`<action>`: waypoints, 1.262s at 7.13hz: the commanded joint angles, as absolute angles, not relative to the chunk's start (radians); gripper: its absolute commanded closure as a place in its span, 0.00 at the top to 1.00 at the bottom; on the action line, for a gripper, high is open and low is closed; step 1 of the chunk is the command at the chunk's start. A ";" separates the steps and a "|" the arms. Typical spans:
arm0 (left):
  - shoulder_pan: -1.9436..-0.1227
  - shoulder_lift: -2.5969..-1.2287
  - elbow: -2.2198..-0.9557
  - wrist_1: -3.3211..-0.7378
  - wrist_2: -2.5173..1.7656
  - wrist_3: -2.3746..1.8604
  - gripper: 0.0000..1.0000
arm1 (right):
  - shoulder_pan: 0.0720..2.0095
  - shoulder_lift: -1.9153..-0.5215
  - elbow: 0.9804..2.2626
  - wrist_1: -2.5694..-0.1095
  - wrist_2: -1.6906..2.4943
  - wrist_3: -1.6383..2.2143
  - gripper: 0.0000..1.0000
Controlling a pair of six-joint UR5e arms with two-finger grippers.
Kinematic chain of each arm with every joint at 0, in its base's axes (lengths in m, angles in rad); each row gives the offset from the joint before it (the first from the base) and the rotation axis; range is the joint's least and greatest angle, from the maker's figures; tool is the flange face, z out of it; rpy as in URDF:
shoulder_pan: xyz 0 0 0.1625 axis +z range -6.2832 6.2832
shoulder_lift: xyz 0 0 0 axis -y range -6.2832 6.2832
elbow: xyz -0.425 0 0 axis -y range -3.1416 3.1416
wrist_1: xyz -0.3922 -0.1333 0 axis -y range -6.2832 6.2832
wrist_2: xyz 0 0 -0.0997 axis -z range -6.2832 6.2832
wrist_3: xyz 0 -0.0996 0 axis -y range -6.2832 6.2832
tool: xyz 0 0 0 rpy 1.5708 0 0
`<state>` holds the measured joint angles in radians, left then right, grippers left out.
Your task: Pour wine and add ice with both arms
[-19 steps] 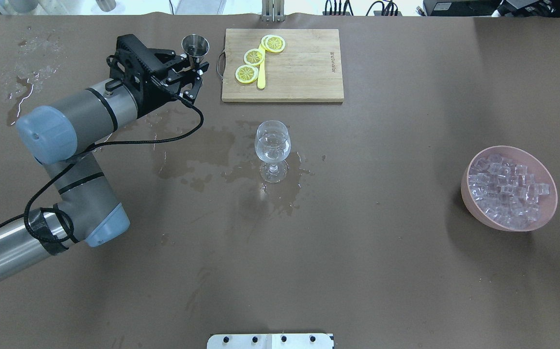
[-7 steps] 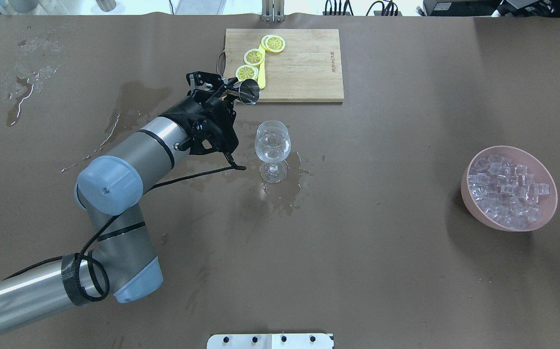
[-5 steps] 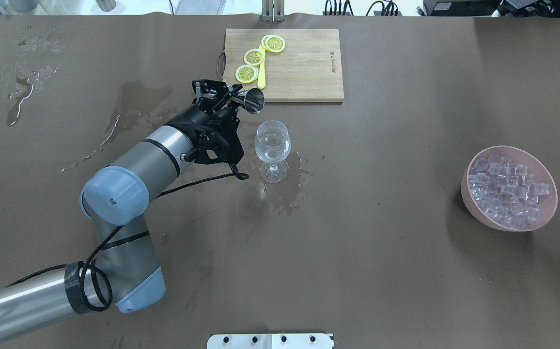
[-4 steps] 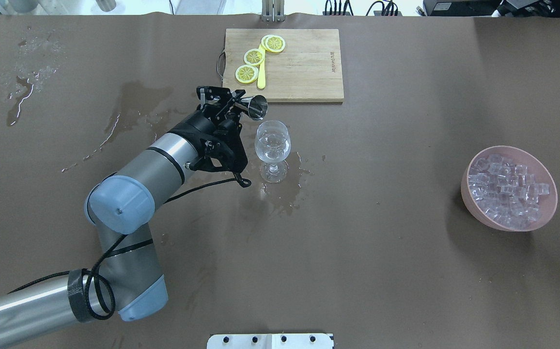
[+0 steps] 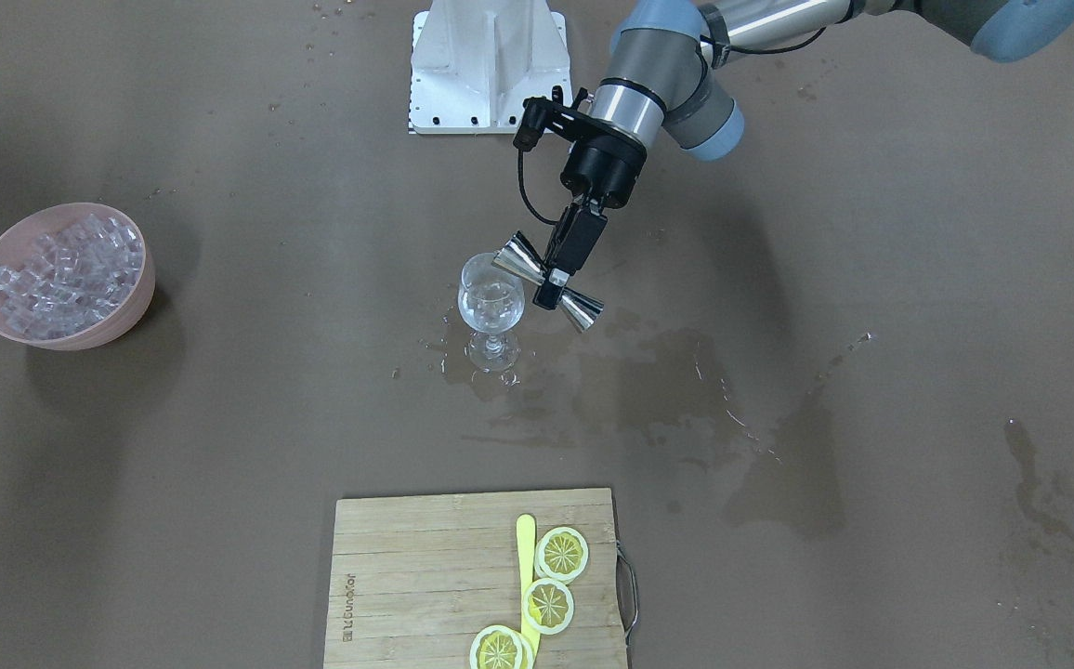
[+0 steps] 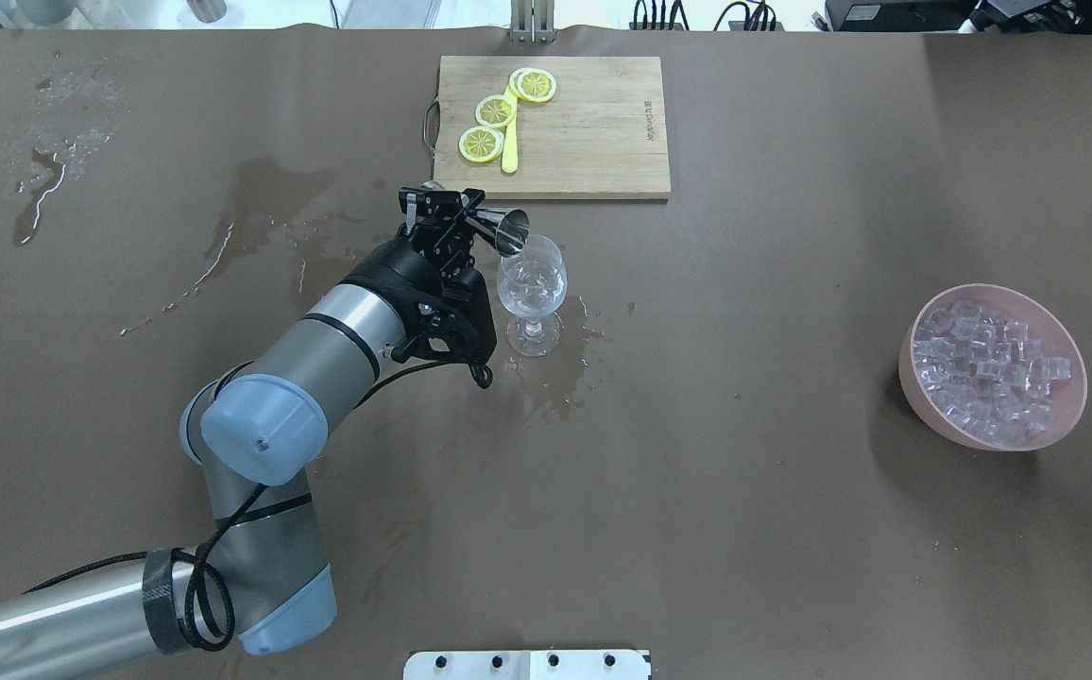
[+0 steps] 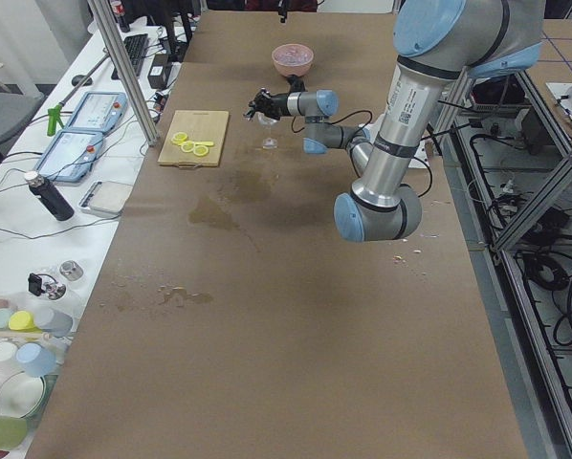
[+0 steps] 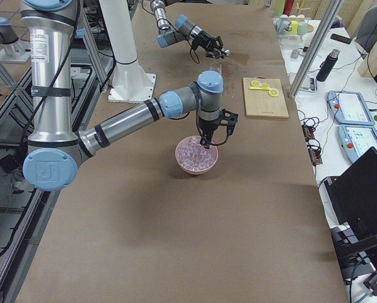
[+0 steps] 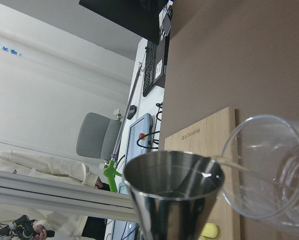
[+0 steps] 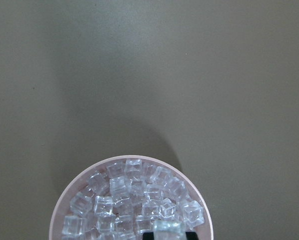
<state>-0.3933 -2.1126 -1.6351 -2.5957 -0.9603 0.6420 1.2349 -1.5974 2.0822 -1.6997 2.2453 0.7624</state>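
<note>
Left pincer (image 6: 464,215) is clamped on the waist of a tilted steel jigger (image 6: 508,229), whose mouth is over the rim of the stemmed glass (image 6: 531,283) just right of the pincer. Clear wine (image 5: 491,307) sits in that glass. Well apart to the right, ice (image 6: 990,368) fills a pink bowl (image 6: 929,416) on the surface (image 6: 697,491), below the right pincer (image 8: 208,142); its jaws are nearly closed.

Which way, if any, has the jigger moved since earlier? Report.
Yes: the jigger went from left of the cutting board, down-right, to the wine glass.
</note>
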 commanded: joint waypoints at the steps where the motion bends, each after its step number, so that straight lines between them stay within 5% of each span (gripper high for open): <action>1: -0.391 -2.112 -1.634 -2.589 -0.939 0.692 0.00 | 1.235 -1.592 2.085 -1.698 2.244 0.762 0.09; 9: -0.390 -2.123 -1.660 -2.528 -0.885 0.827 0.00 | 1.230 -1.575 2.118 -1.700 2.256 0.767 0.09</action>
<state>-0.3897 -2.1254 -1.6592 -2.5296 -0.8940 0.8128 1.2312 -1.5761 2.1157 -1.6996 2.2562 0.7668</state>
